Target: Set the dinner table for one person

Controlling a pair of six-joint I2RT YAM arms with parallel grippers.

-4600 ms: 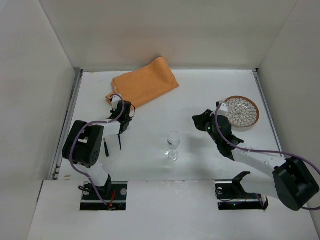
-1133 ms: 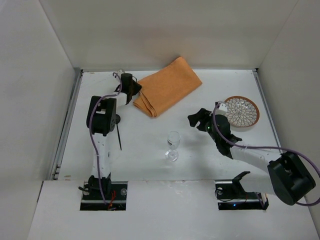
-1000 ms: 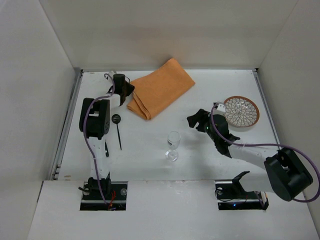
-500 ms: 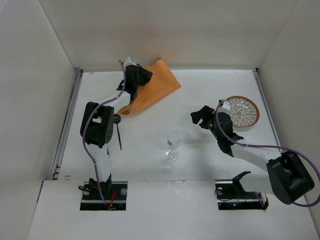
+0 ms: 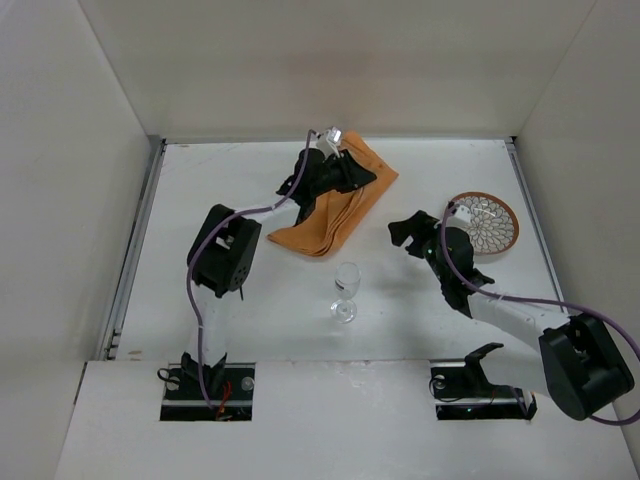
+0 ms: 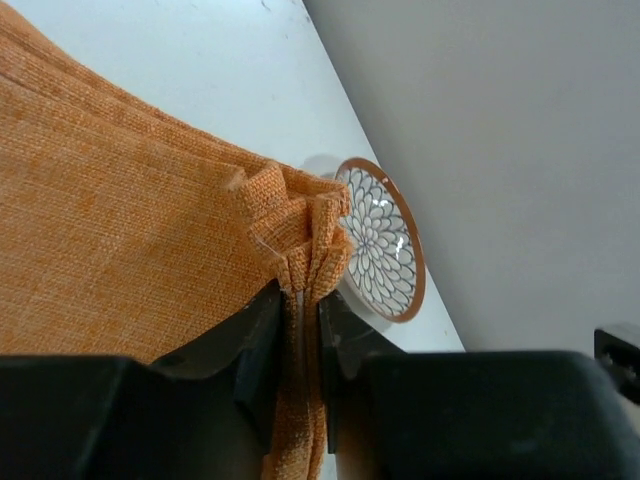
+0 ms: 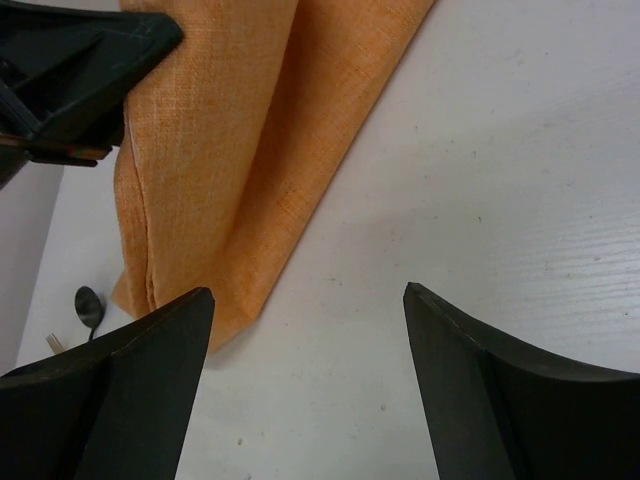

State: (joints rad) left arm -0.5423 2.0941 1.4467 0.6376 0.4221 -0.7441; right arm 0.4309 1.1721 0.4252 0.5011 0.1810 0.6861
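Wine glass (image 5: pixel 346 290) and plate (image 5: pixel 484 222) stand on dinner table (image 5: pixel 290 295).

Wht arms (image 5: pixel 508 318), blk joints (image 5: pixel 224 262), purple cables (image 5: pixel 520 300)

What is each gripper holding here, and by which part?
Left gripper pinches the orange cloth mat by a bunched edge; right gripper stands open, holding nothing.

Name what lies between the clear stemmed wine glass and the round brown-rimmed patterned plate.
The open right gripper and its arm, over the white dinner table; the top view shows it.
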